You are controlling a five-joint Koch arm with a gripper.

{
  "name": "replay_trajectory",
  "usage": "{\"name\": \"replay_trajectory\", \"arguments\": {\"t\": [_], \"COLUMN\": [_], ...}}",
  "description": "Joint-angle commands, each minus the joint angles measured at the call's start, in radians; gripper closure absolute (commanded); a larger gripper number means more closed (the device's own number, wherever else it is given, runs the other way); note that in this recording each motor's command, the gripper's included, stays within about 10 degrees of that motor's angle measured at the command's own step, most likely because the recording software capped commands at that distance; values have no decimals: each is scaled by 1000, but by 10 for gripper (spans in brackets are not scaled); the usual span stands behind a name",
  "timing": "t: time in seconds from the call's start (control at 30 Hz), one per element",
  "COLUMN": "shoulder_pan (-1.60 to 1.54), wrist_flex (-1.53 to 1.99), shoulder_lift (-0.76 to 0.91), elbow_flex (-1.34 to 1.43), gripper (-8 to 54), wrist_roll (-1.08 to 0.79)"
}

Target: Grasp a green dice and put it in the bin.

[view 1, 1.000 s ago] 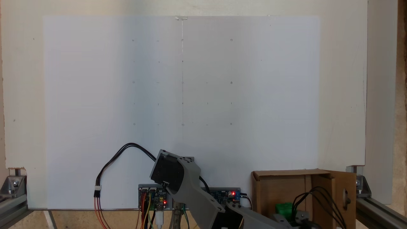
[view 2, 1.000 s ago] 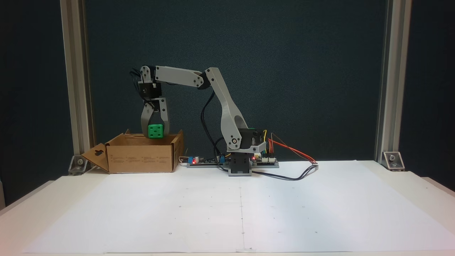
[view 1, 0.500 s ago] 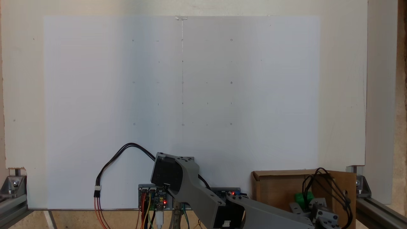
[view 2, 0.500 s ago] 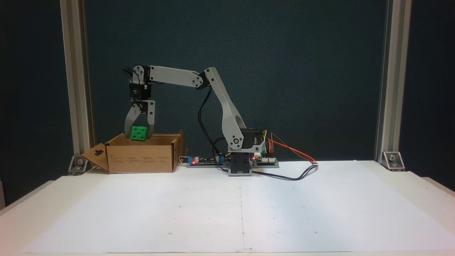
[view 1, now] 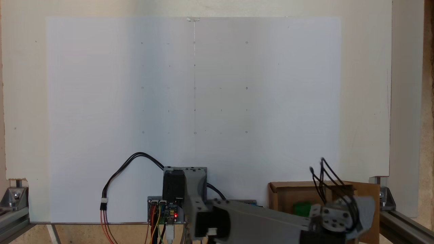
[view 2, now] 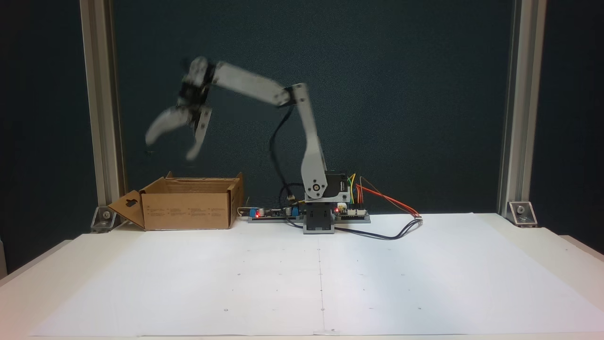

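The green dice (view 1: 301, 208) lies inside the brown cardboard bin (view 1: 288, 198), partly behind the arm's forearm in a fixed view. In the other fixed view the bin (view 2: 188, 208) stands at the table's back left, with its handle-hole flap (view 2: 126, 208) folded out, and its walls hide the dice. My gripper (view 2: 170, 147) hangs blurred well above the bin's left part, part open, with its two fingers apart and nothing between them.
The arm's base (view 2: 320, 219) and circuit boards with red lights (view 2: 269, 213) sit at the table's back edge, with loose cables (view 2: 387, 233) to the right. White paper (view 2: 321, 278) covers the table. Metal frame posts (view 2: 94, 108) stand at both back corners.
The gripper was shut on the green dice just over the bin. It has let the dice drop into the bin, opened partway and swung upward; the arm is blurred with motion.
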Motion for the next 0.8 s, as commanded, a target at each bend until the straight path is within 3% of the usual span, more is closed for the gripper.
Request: {"name": "replay_trajectory", "arguments": {"t": [0.0,0.17,0.37,0.67,0.77], "shoulder_pan": [-141,-504,-937,-1583,-1635], "wrist_flex": [-12,-9,-14,-365,-518], "shoulder_lift": [149,301,377,529,561], "elbow_flex": [-23,-20,112,848,1075], "gripper": [15,15,13,15,15], "wrist_roll": [140,327,373,460,460]}}
